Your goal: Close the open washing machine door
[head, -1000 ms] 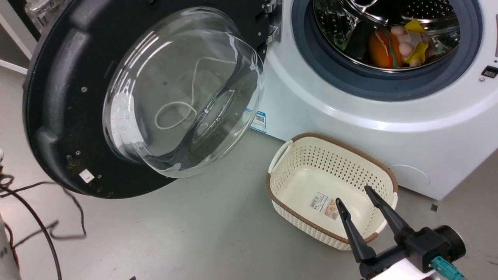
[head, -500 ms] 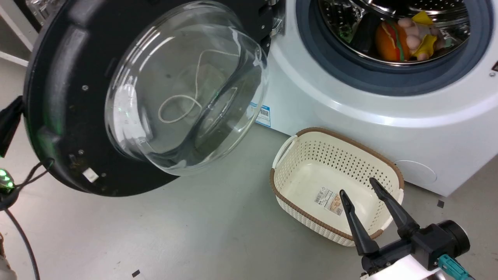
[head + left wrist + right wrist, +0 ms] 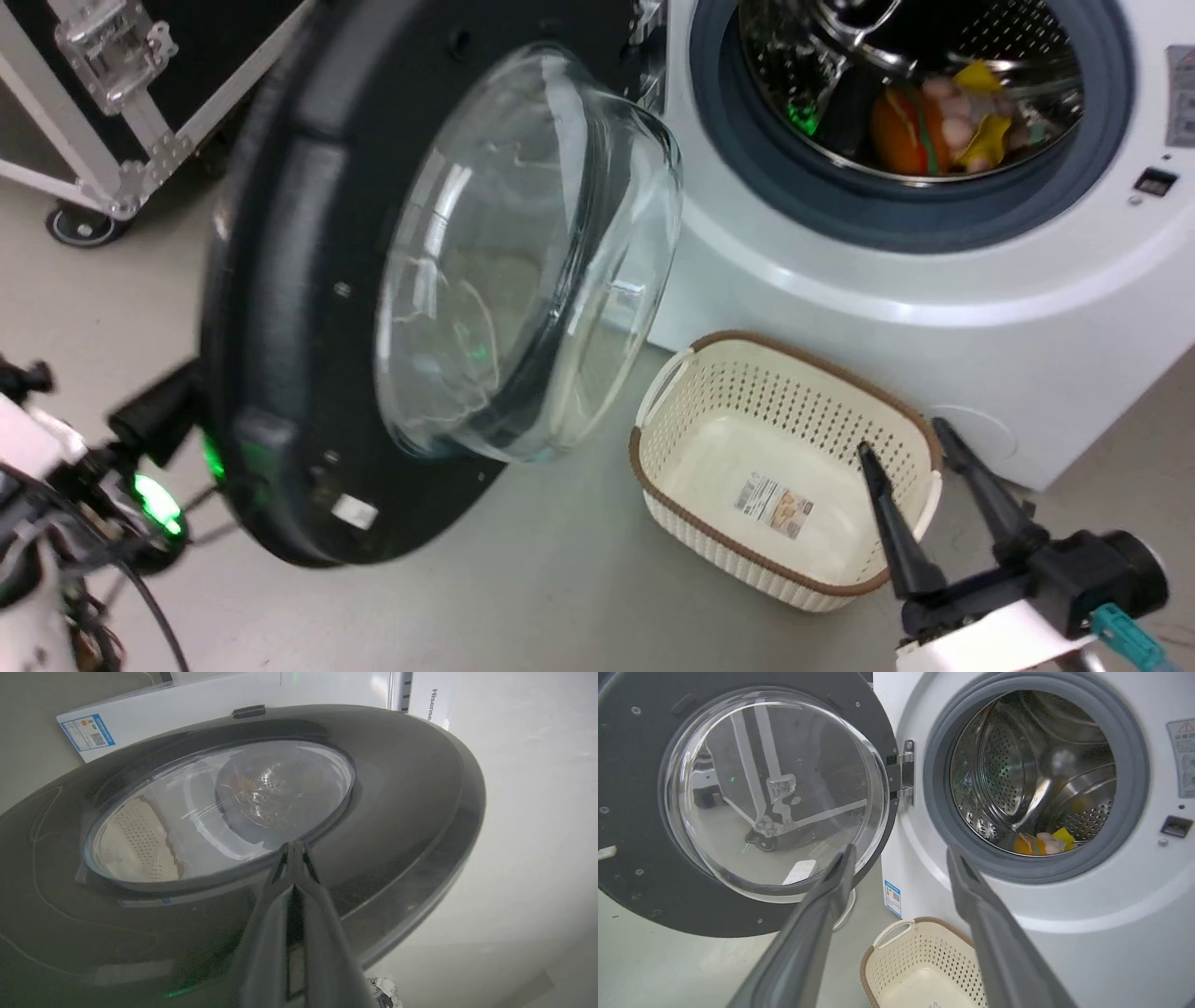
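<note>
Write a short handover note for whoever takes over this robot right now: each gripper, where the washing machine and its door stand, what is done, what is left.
Left gripper: shut, tips at the outer face of the large round glossy black washing machine door, beside its clear glass window.
Right gripper: open, empty, above the cream plastic basket on the floor.
Big white front-loading washing machine: drum opening uncovered, colourful items inside.
Done: pushing gripper placed behind the door, which stands partly open.
Left: push the door fully shut.
</note>
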You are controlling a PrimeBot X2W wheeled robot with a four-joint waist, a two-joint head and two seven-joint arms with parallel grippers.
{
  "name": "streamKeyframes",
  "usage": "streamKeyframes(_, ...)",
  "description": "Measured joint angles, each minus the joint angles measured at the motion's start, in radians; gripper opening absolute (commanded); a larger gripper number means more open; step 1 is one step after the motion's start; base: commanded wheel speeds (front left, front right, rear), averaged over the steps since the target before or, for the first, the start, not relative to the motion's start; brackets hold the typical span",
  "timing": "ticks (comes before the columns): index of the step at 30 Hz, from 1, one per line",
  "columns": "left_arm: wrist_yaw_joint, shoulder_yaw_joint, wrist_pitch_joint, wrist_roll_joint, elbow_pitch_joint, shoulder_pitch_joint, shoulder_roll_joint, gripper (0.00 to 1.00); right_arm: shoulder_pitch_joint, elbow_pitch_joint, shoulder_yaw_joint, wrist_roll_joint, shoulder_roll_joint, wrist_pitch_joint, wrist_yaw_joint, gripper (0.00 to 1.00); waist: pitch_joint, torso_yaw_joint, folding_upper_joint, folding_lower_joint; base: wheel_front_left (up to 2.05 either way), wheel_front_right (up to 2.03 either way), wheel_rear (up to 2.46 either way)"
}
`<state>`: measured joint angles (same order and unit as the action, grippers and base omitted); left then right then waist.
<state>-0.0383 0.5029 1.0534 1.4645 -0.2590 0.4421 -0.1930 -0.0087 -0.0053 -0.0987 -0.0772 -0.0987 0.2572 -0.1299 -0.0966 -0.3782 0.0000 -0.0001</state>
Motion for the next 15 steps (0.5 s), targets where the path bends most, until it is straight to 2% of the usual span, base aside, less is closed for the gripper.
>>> streamKeyframes(4, -0.021, -0.025, 0.029, 0.007, 0.100, -0.086, 0.065, 0.00, 0.001, 0.004, 0.033, 0.007, 0.011, 0.000, 0.000, 1.00, 0.025, 0.014, 0.0000, 0.0000, 0.00, 0.00, 0.00)
streamKeyframes(5, -0.021, -0.025, 0.029, 0.007, 0.100, -0.086, 0.065, 0.00, 0.001, 0.004, 0.033, 0.007, 0.011, 0.000, 0.000, 1.00, 0.025, 0.014, 0.0000, 0.0000, 0.00, 0.00, 0.00)
streamKeyframes(6, -0.025, -0.050, 0.037, 0.007, 0.143, -0.129, 0.093, 0.00, 0.002, 0.005, 0.048, 0.010, 0.014, 0.000, 0.000, 1.00, 0.034, 0.024, 0.0000, 0.0000, 0.00, 0.00, 0.00)
streamKeyframes(8, -0.020, -0.081, 0.036, 0.007, 0.181, -0.167, 0.114, 0.00, 0.002, 0.006, 0.063, 0.016, 0.017, 0.000, 0.000, 1.00, 0.041, 0.035, 0.0001, 0.0000, 0.00, 0.00, 0.00)
streamKeyframes(14, -0.010, -0.171, -0.010, 0.065, 0.227, -0.248, 0.135, 0.00, 0.003, 0.012, 0.089, 0.021, 0.025, 0.000, 0.000, 1.00, 0.049, 0.076, 0.0001, 0.0000, 0.00, 0.00, 0.00)
streamKeyframes(15, -0.005, -0.239, -0.055, 0.120, 0.236, -0.282, 0.134, 0.00, 0.003, 0.014, 0.096, 0.024, 0.027, 0.000, 0.000, 1.00, 0.050, 0.095, 0.0000, -0.0001, 0.00, 0.00, 0.00)
